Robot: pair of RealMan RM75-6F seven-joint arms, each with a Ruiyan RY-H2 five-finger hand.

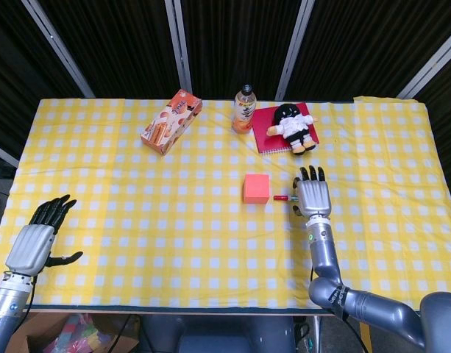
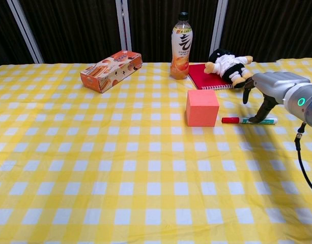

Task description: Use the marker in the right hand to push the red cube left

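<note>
Red cube (image 2: pixel 202 108): salmon-red block, frame centre-right.
Marker (image 2: pixel 249 120): white barrel, red cap, lying just right of cube.
Right hand (image 2: pixel 265 89): fingers apart, thumb tip on marker, not gripping it.
Left hand (image 1: pixel 37 241): fingers spread, holding nothing, lower left.

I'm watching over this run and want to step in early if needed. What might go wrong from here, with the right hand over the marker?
The marker lies flat on the table, uncapped end apart from the red cube; the right hand is above it with one fingertip touching down. A poor grip could roll it away or nudge it into the cube early. The plush toy and notebook lie just behind, so a wide hand motion may brush them.
</note>
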